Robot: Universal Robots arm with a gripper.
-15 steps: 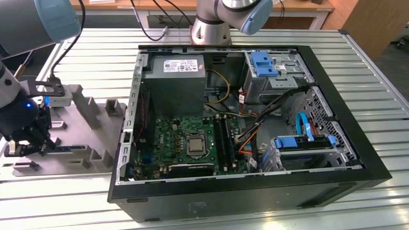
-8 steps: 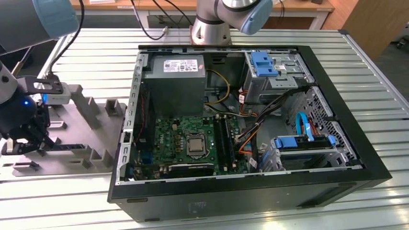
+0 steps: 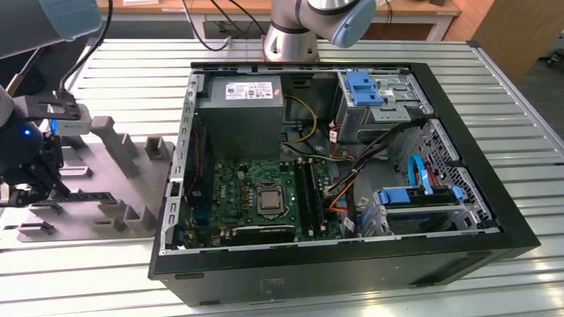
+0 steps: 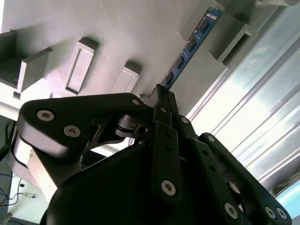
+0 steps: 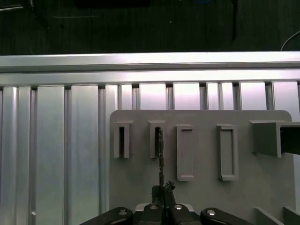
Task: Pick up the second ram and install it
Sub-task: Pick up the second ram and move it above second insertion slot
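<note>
1. Slatted aluminium desk [image 3: 493,86] under everything, with wooden furniture behind it in the exterior view.
2. On the desk, an open black computer case [image 3: 352,281] lying on its side, with the motherboard [image 3: 251,188] and grey power supply [image 3: 242,112] exposed.
3. Long black memory slots [image 3: 306,188] on the motherboard, just beside the processor socket.
4. Toward the exterior view's left, near the case but apart from it, a grey fixture block [image 3: 119,152] with upright posts.
5. Tool [image 3: 42,188] low over that block at the exterior view's far left edge, also seen in both wrist views [image 4: 161,91] [image 5: 161,190].
6. Fingers drawn tight together, clenched on the near end of the second ram [image 4: 190,47].
7. Second ram blue-green with small dark chips, held on its long edge just above the fixture and running straight away from the fingertips.
8. Edge-on in the first wrist view, a thin dark line [image 5: 161,159] ending at a slotted post.
9. In the exterior view, a dark strip [image 3: 88,196] just above the fixture, well apart from the memory slots and not yet in the case.
</note>
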